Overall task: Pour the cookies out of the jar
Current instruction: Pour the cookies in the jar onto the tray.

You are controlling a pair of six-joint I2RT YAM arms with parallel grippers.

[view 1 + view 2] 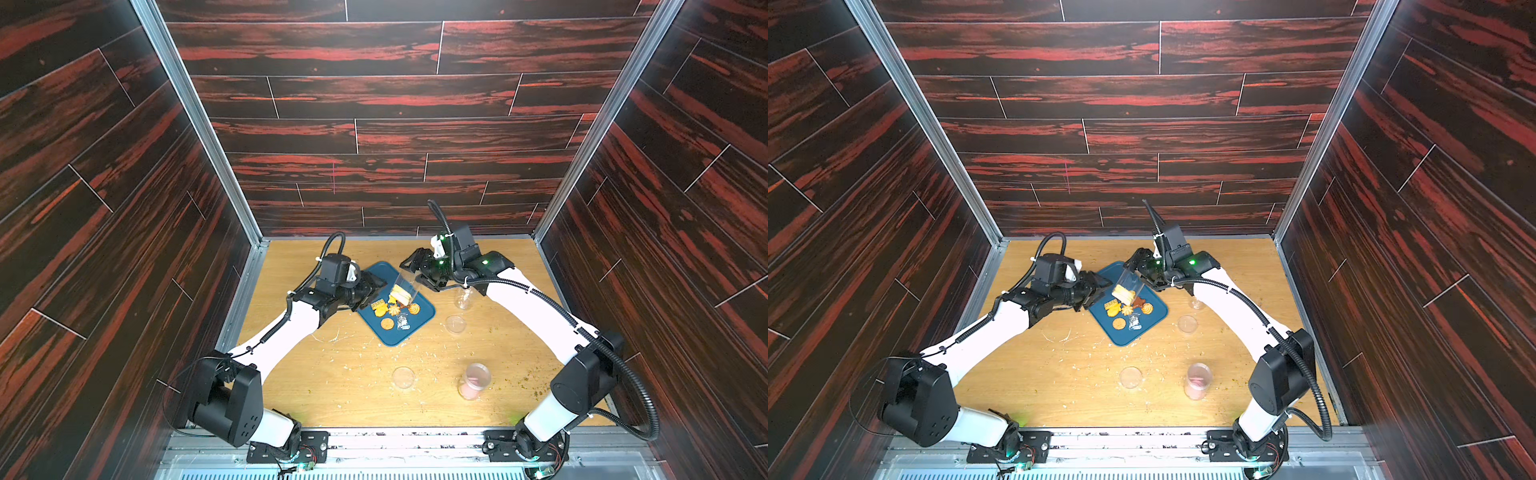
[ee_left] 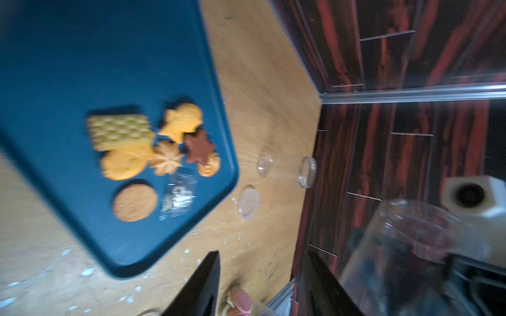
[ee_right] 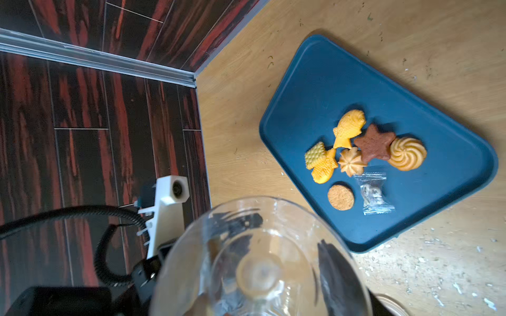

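Both arms stretch forward from their near bases, elbows bowed outward and wrists converging. The left gripper [image 1: 379,286] slants downward, its jaws apart and empty. The right gripper [image 1: 417,275] angles downward, jaws clamped around the tilted clear jar [image 1: 404,286] near its base.

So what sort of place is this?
Likely a robot test booth: patterned panels wall in a tabletop, a left arm and right arm are mounted at its front, and a blue tray holds toy-like cookies.
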